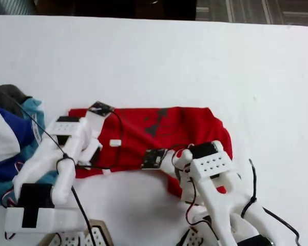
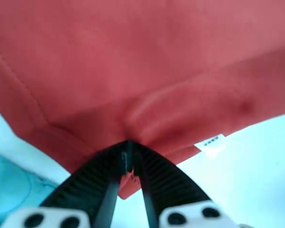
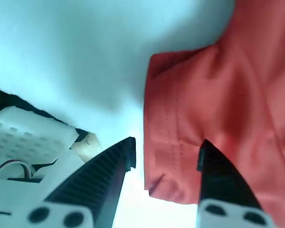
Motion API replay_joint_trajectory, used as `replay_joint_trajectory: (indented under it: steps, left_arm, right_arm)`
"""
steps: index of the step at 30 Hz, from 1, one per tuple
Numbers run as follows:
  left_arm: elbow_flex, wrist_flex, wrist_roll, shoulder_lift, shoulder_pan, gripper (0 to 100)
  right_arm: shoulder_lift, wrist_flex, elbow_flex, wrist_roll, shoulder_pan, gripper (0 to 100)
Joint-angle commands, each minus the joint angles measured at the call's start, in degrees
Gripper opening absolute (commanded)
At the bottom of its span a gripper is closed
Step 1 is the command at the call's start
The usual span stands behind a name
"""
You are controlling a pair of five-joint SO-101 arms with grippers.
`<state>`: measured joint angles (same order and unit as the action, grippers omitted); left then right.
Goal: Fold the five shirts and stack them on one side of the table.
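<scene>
Left wrist view: your left gripper (image 2: 128,145) is pinching the near hem of the red shirt (image 2: 133,61), fingers closed tight, likely readying a fold. Your right gripper (image 3: 166,145) is straddling a hem corner, spread wide, holding nothing. Beyond, the shirt is lying on the table (image 1: 195,61), long axis running side to side.

White table (image 1: 195,61), matte, spanning nearly the whole high view. Far edge running straight across near the top. Beyond that edge, mid-frame: dark brown strip (image 1: 143,9), too dim to identify. Off to the right of it: grey floor (image 1: 256,10) crossed by pale lines, plank- or tile-like. Opposite corner: grey striped patch (image 1: 10,6), cannot tell what. Lighting bright and even, shadows soft, tabletop brightest toward the right side.
</scene>
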<state>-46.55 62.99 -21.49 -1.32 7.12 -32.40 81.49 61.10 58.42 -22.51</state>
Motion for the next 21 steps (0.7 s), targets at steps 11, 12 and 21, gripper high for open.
replay_joint_trajectory:
  steps: [11,12,21]
  left_arm:
    - [1.1,-0.6,-0.1,1.5,-0.3,3]
    - [1.1,-0.6,-0.1,1.5,-0.3,3]
    - [1.1,-0.6,-0.1,1.5,-0.3,3]
  right_arm:
    - [-1.0,-12.7,9.2,-0.4,-0.1,27.8]
    - [-1.0,-13.5,9.8,-0.4,0.0,27.5]
    - [7.3,-18.5,9.8,-3.0,0.3,27.2]
